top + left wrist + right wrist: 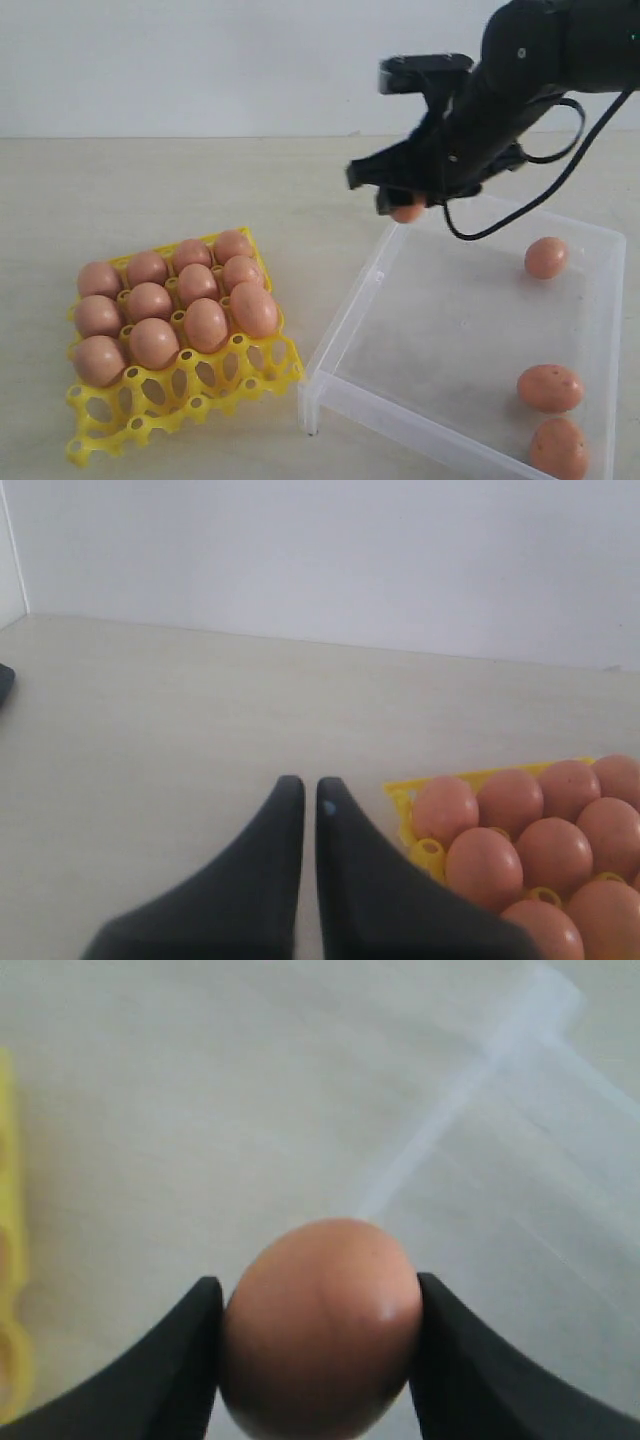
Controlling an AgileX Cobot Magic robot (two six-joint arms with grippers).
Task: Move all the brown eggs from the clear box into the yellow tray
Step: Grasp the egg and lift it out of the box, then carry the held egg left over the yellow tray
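Over on the right, the right end effector [405, 205] is clamped on one brown egg [407, 212], its two dark fingers [190, 1360] pressing the shell from either side. It hangs in the air just over the far left corner of the clear box [350, 310], clear of the plastic. The right wrist view shows that same egg [320, 1330] filling the gap between the fingers, with the box rim [470, 1090] running past below it and a strip of the yellow tray [8, 1260] at the edge of the picture. The box sits on the right side of the bench [200, 190], and three more eggs lie loose in it: one [546, 257] near its far right corner, and two [550, 388] [559, 448] close together by its near right corner. The yellow tray [180, 400] rests on the left side of the bench, just beside the box's near left corner but not touching it. Twelve eggs [153, 342] stand in its cups in three rows of four, and the row of cups along its near edge is bare. The left end effector [305, 795] does not show in the exterior view. Its own camera has it well above the bench with the jaws drawn together to a thin slit and nothing between them, with the tray [400, 795] off to the right.
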